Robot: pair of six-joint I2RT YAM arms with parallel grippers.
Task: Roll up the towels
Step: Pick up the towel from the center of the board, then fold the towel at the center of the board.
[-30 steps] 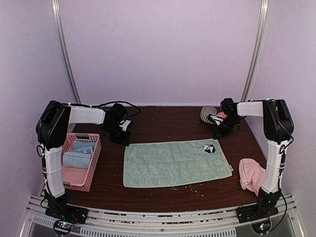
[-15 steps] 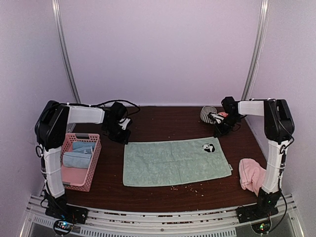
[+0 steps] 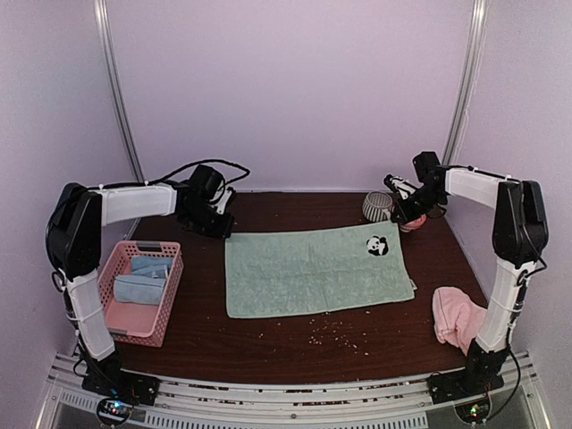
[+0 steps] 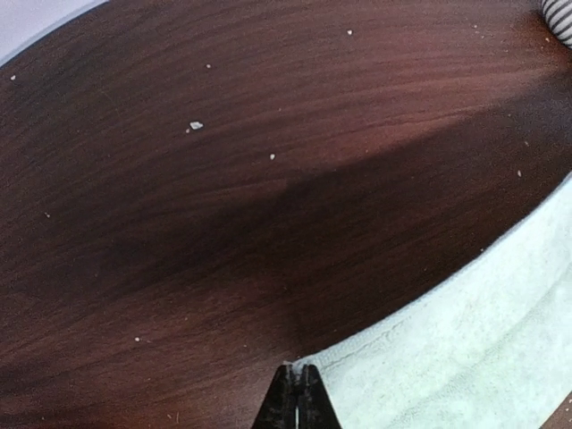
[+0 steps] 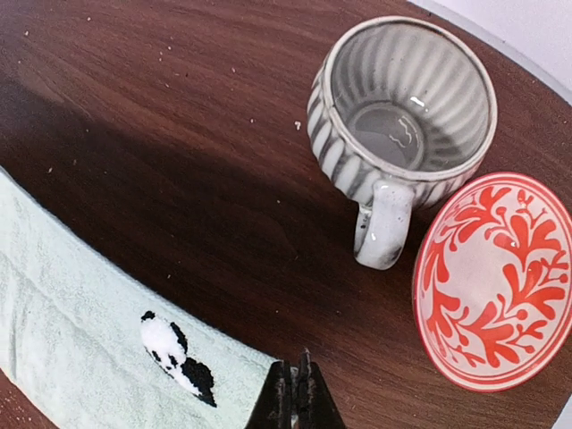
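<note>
The mint green towel (image 3: 313, 270) with a panda patch (image 3: 377, 244) lies spread on the dark table, its far edge lifted. My left gripper (image 3: 223, 231) is shut on the towel's far left corner (image 4: 308, 365). My right gripper (image 3: 399, 223) is shut on its far right corner (image 5: 268, 365), beside the panda patch (image 5: 177, 357). The pink towel (image 3: 456, 316) lies crumpled at the near right by the right arm's base.
A striped mug (image 3: 376, 206) (image 5: 400, 107) and a red-patterned bowl (image 5: 493, 281) stand just behind the right gripper. A pink basket (image 3: 138, 290) with blue cloths sits at the left. Crumbs dot the table near the towel's front edge.
Both grippers have moved toward the back of the table and risen, pulling the green towel's far edge with them. The towel has slid away from the front edge.
</note>
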